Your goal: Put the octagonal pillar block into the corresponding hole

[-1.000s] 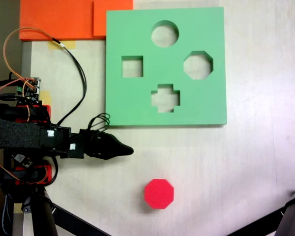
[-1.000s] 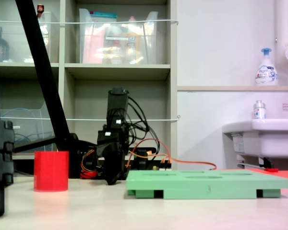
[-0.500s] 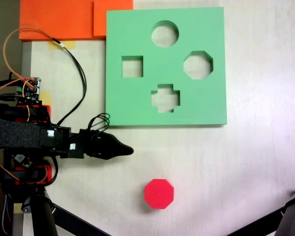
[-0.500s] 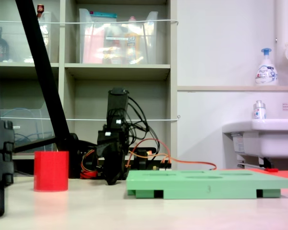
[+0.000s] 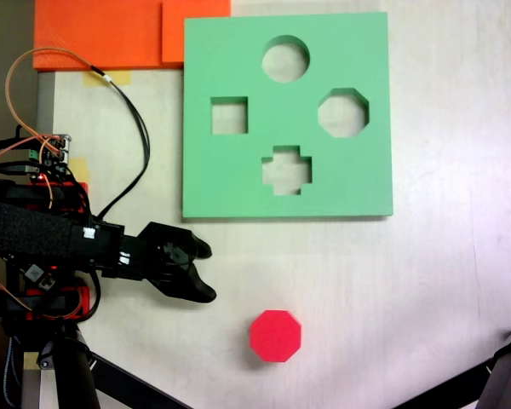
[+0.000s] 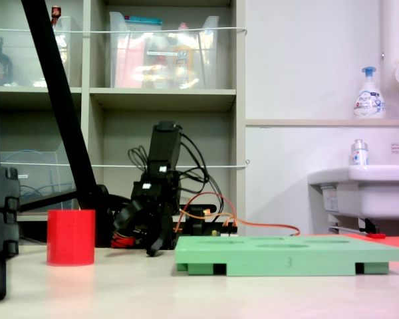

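Observation:
The red octagonal pillar block [image 5: 275, 335] stands upright on the white table, below the green foam board [image 5: 238, 179] in a fixed view. The corresponding hole [image 5: 343, 112], eight-sided, lies at the board's right and holds nothing. My gripper [image 5: 206, 271] reaches in from the left, between the board's lower edge and the block, to the block's upper left. Its jaws are spread apart with nothing between them. From the side, the block [image 6: 70, 237] stands left of the gripper [image 6: 139, 236], and the board [image 6: 286, 256] lies flat to the right.
The board also has a round cutout [image 5: 285, 58], a square cutout [image 5: 229, 115] and a cross-shaped cutout [image 5: 287, 170]. Orange foam sheets [image 5: 102, 34] lie at the top left. Black tripod legs [image 5: 94, 375] cross the bottom corners. Cables [image 5: 128, 111] loop beside the arm.
The gripper's jaws have turned with the wrist and are still part open. The arm has tilted a little toward the red block. Block and board have not moved.

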You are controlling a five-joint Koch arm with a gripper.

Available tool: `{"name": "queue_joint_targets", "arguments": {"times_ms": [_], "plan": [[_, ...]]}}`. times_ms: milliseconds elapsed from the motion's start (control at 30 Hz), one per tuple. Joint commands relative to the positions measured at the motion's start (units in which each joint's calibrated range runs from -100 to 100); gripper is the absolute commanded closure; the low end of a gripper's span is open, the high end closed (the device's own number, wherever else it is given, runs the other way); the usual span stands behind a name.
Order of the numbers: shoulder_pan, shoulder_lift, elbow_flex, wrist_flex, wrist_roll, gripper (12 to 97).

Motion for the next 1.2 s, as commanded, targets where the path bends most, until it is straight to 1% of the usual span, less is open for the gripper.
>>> {"name": "queue_joint_targets", "arguments": {"times_ms": [0, 67, 133, 200, 267, 400, 500, 633, 733, 833, 867, 1000, 1167], "plan": [[-0.98, -0.41, -1.96, 2.41, 3.57, 60.0], [-2.05, -0.41, -1.96, -2.89, 5.37, 60.5], [-3.47, -0.41, 0.03, -20.99, 9.13, 60.5], [-4.59, -0.41, 12.1, -44.01, 12.01, 62.5], [-5.42, -0.41, 20.47, -58.93, 12.8, 63.0], [-6.25, -0.41, 33.73, -77.42, 13.68, 63.2], [-7.86, -0.41, 45.2, -87.34, 13.58, 62.3], [-8.64, 1.82, 60.85, -96.39, 13.53, 51.9], [-8.94, 15.23, 74.01, -102.46, 13.63, 47.5], [-8.94, 25.15, 84.18, -103.61, 13.63, 38.4], [-8.94, 28.08, 86.97, -104.09, 13.63, 37.0], [-8.64, 38.14, 94.65, -104.09, 13.48, 26.6], [-8.6, 50.57, 104.32, -104.48, 12.01, 26.2]]}}
